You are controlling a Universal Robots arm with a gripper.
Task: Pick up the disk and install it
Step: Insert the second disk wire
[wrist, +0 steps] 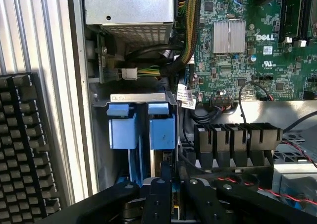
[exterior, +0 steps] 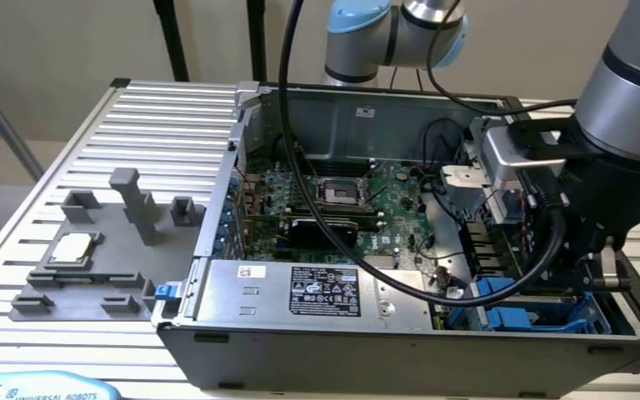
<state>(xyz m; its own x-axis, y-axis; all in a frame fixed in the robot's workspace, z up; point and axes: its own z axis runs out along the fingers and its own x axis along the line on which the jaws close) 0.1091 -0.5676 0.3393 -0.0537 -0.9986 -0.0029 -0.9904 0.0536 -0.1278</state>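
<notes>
The disk (wrist: 162, 133) stands on edge in the drive bay at the case's front corner. Its blue plastic rail faces the wrist camera beside a second blue rail (wrist: 121, 130). My gripper (wrist: 172, 196) reaches down over it, its black fingers (wrist: 157, 196) drawn close on the disk's thin edge. In the exterior view, the arm's wrist (exterior: 615, 175) hangs over the case's right side. The blue rails (exterior: 517, 318) show below it inside the case, where the fingers are hidden behind the wrist.
The open computer case (exterior: 253, 333) holds the motherboard (exterior: 332, 208), a silver power supply (exterior: 326, 290) and loose cables (wrist: 148, 68). A thick black cable (exterior: 289, 125) loops over the case. On the exterior view's left, a grey fixture (exterior: 131, 200) carries a small CPU chip (exterior: 70, 247).
</notes>
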